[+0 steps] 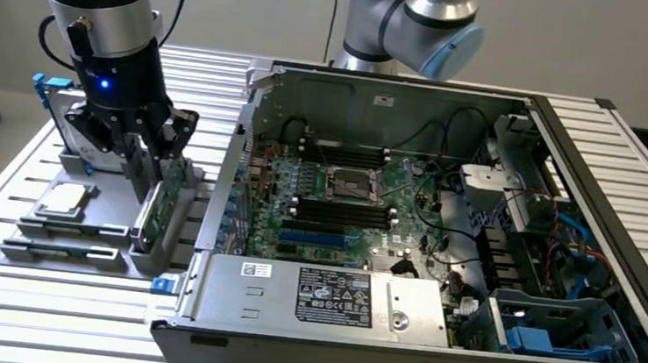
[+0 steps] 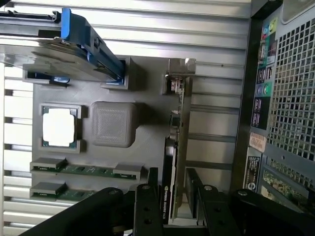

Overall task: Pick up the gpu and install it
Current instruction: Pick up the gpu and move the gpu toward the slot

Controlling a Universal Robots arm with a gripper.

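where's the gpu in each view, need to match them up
Exterior view: the gpu stands on edge in the grey tray at that view's left, under the gripper.
Wrist view: the gpu stands on edge between the silver chip and the computer case.
Shared landmark: the silver chip in the tray.

The worktop (image 1: 43, 307) is ribbed bare metal with a dull sheen. The tray (image 2: 147, 118) is matt grey plastic, with a rough, mesh-textured pad (image 2: 114, 124). The graphics card (image 2: 170, 182) has a smooth black shroud and a shiny metal bracket (image 2: 179, 69). The pincer (image 2: 171, 196) looks matt black. The chip (image 2: 58, 127) gleams silver.
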